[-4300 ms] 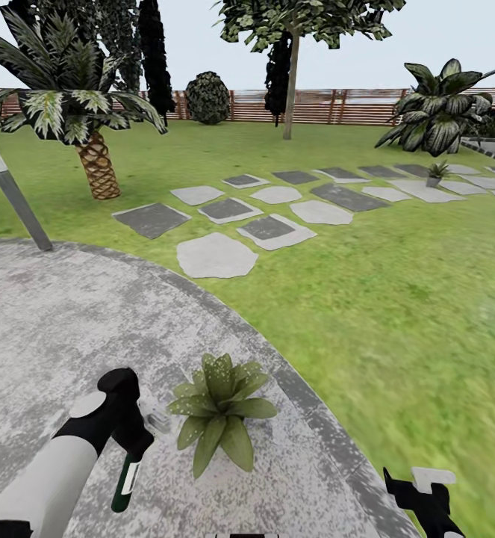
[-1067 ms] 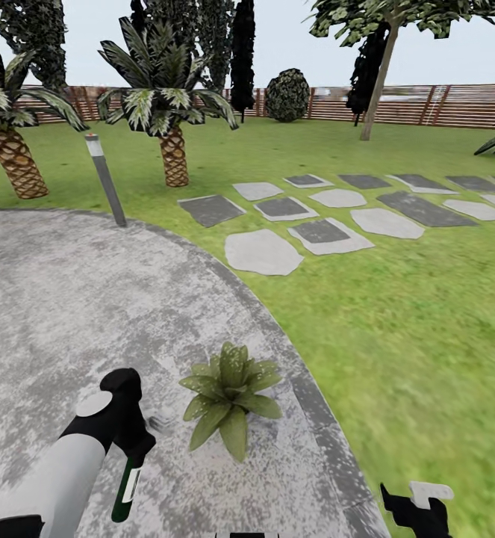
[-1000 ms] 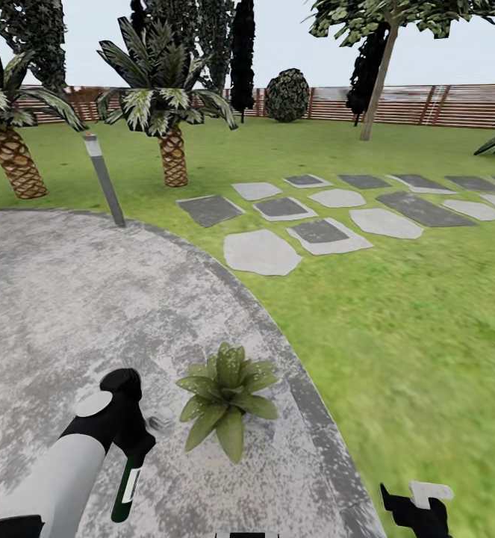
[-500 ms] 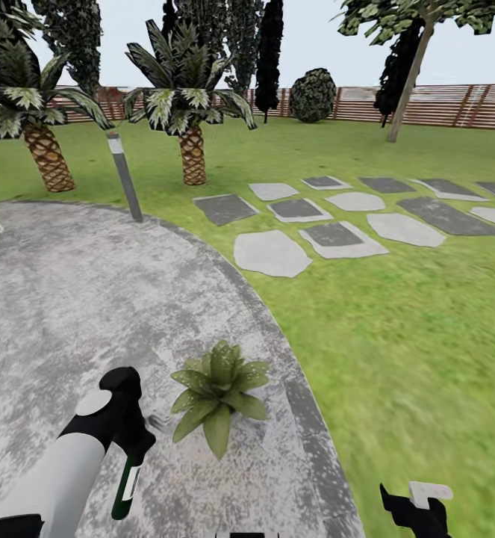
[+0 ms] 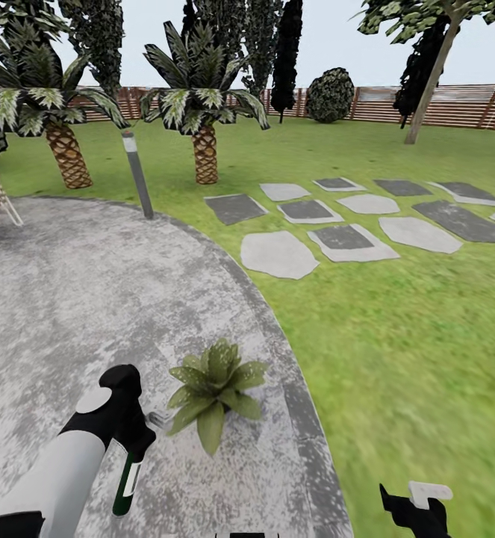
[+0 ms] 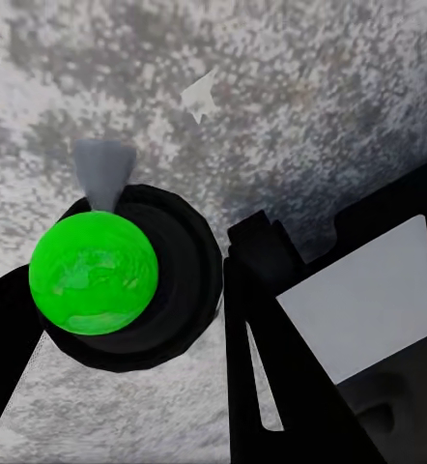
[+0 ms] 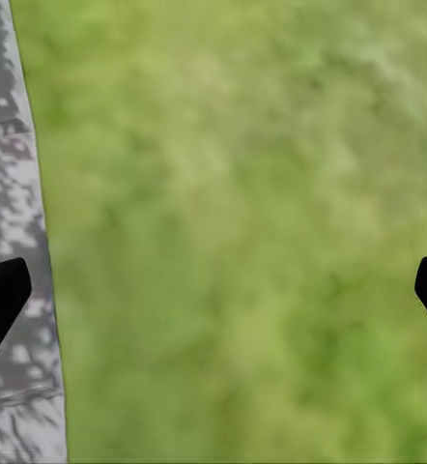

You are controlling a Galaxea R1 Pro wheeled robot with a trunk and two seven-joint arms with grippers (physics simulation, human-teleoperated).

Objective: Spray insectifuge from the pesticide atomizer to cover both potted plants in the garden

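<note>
Atomizer clamped in the left gripper at about seven o'clock in the head view — dark green-black bottle, pale label strip down its side, body hanging below the black fingers, white trigger head poking toward the plant. Seen end-on in the left wrist view: round black body with a glossy bright-green dome and a small grey cone beside it, black fingers pressed against its side, one carrying a white rectangular plate. One potted plant in sight, a low rosette of broad pointed speckled green leaves, just beside the trigger head and near the patio's curved edge, at six o'clock; pot hidden under the leaves. Round patio of mottled grey, rough-looking paving with a darker rim. Right gripper at five o'clock, black with a white tab; in the right wrist view two black fingertips spread wide apart over blurred green lawn, nothing between them. Roughly a dozen flat irregular stepping stones, light and dark grey, from twelve toward two o'clock. Two palms with scaly brown trunks at eleven o'clock — one leaning grey bollard light between them. Wooden slat fence along the back, one rounded dark shrub in front of it.
</note>
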